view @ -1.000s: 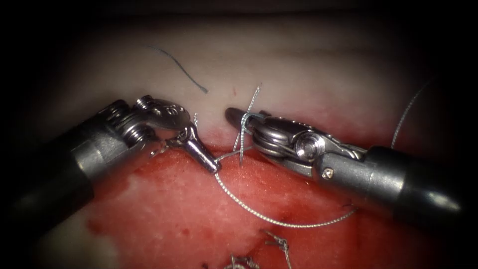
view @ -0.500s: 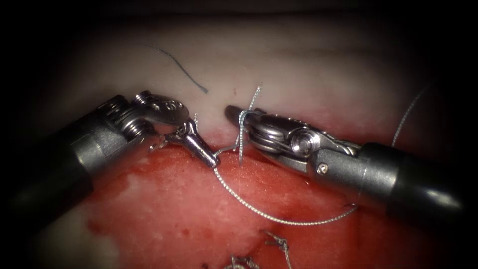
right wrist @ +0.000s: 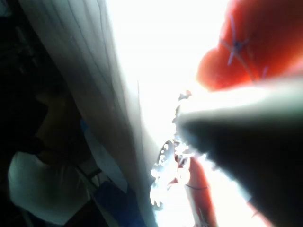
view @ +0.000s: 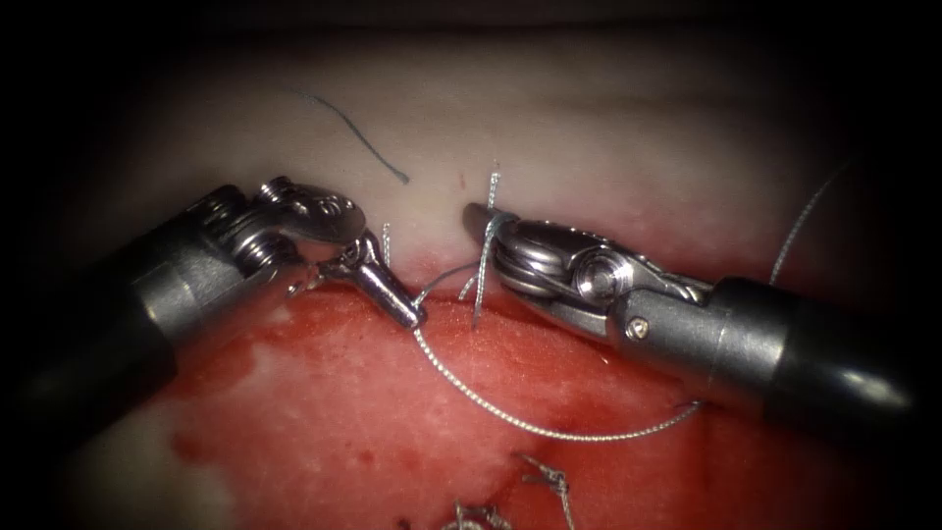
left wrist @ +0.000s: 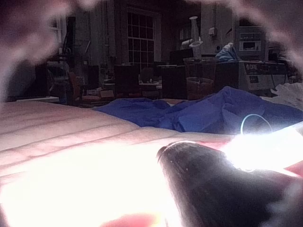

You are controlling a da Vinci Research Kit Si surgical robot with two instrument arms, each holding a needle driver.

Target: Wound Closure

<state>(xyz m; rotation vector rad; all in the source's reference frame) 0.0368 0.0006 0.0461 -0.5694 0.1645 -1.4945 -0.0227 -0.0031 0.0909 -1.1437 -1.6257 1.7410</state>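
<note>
Endoscope view, left to right.

Left steel needle-driver hand (view: 400, 306): comes in from the left, tip angled down toward the upper edge of the cut. Jaws closed on the braided silvery thread (view: 520, 424) at the very tip. No needle held.

From that grip the thread sags in a long shallow arc over the red, wet pork tissue (view: 324, 412), running rightward under the right tool's shaft. Long axis of this loop roughly left-right. A second strand rises from the left tip up toward the right tool.

Loose dark blue thread offcut (view: 358, 137) lies on the pale skin above, apart from both tools.

Right steel needle-driver hand (view: 478, 220): tip points left, shaft trailing lower right. Thread is wrapped around the jaws just behind the tip, a short frayed end standing upright above. Jaws look closed; nothing seen clamped between them. Judgement: wrap plus opposing grip suits knot forming.

Curved needle: position cannot be told.

Earlier knots (view: 549, 481) sit along the lower edge.
</note>
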